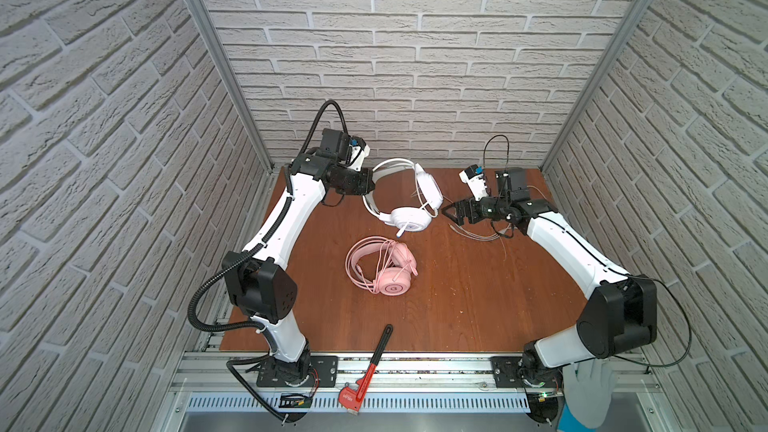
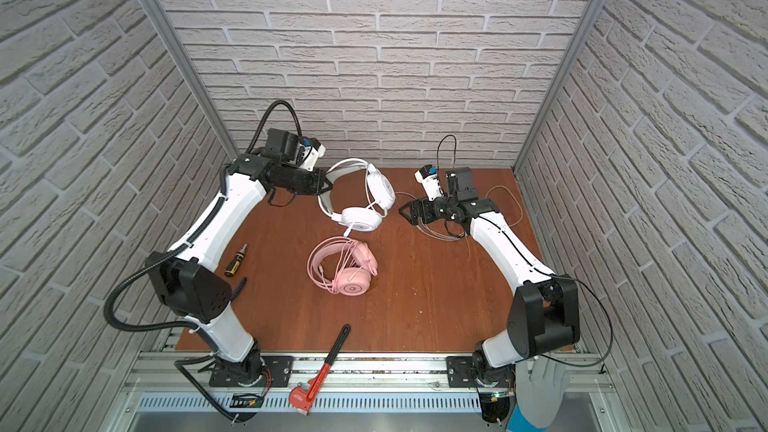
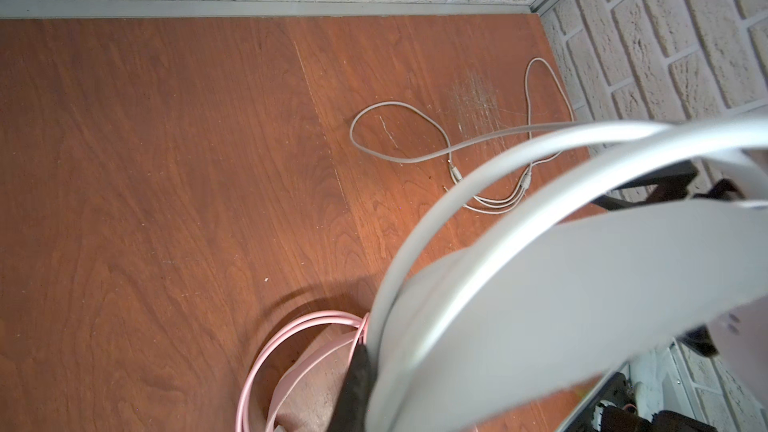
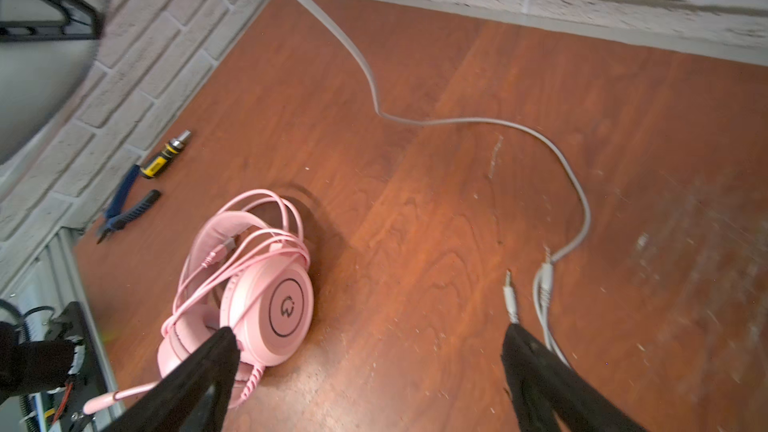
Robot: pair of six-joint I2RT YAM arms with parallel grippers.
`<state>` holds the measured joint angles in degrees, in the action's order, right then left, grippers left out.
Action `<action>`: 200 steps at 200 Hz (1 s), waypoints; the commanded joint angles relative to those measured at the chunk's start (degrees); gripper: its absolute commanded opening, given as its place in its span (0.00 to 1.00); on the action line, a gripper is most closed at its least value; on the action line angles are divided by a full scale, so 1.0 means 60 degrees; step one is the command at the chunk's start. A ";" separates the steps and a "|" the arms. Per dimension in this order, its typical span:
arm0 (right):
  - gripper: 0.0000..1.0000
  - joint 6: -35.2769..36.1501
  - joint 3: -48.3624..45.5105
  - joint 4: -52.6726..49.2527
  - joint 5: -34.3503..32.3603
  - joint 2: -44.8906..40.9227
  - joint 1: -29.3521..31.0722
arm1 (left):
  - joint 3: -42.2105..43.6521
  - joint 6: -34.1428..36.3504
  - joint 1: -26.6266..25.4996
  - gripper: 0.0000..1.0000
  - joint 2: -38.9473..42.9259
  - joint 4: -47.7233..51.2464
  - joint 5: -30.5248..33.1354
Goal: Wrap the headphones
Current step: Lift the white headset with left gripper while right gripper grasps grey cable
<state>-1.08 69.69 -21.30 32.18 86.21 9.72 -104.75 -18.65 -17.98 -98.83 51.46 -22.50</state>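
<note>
The white headphones point(image 1: 409, 201) point(image 2: 365, 201) hang in the air above the back middle of the table. My left gripper point(image 1: 371, 184) point(image 2: 328, 185) is shut on their headband point(image 3: 540, 209), which hides most of the jaws; one black finger point(image 3: 359, 371) shows beside it. Their thin white cable point(image 1: 478, 235) point(image 3: 399, 135) point(image 4: 457, 122) trails right across the wood, with its plugs point(image 4: 509, 297) lying loose. My right gripper point(image 1: 446, 211) point(image 2: 403, 211) point(image 4: 370, 347) stands open above the table by those plugs, holding nothing. The pink headphones point(image 1: 384, 265) point(image 2: 345, 265) point(image 4: 266, 284) lie mid-table with their cable looped over them.
A red-and-black pipe wrench point(image 1: 370, 367) point(image 2: 324, 367) lies over the front edge. A yellow-and-black screwdriver point(image 2: 237, 259) point(image 4: 166, 155) and blue pliers point(image 4: 124, 209) lie near the left arm. A gloved hand point(image 1: 586, 392) rests at the front right. Brick walls close three sides.
</note>
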 commanded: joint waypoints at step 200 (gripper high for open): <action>0.76 -0.2997 0.1729 0.7455 0.1309 0.5189 0.1299 | -0.0789 -0.1528 -0.0355 0.00 0.0343 -0.0758 -0.1380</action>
<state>-18.13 77.80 20.18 38.74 115.98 16.34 -108.25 -25.21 -19.79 -98.83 50.76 -27.81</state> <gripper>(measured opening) 0.770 0.090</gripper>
